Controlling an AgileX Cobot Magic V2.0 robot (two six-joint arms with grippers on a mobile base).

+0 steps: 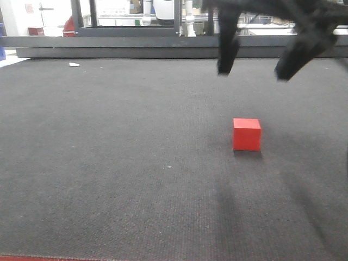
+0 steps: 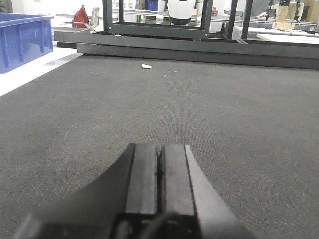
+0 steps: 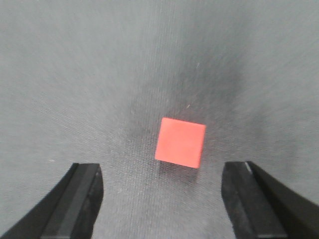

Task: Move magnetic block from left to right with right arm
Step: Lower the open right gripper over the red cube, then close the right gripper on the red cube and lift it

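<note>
Right of centre on grey mat (image 1: 109,163): red block (image 1: 247,134), untouched. Above: right gripper (image 1: 255,70), jaws wide. Left gripper (image 2: 159,167), jaws together.

The left gripper (image 2: 159,149) and the right gripper (image 3: 164,199) are formed of matte black, flat-faced fingers, squared at the tips and broadened toward six o'clock.
</note>
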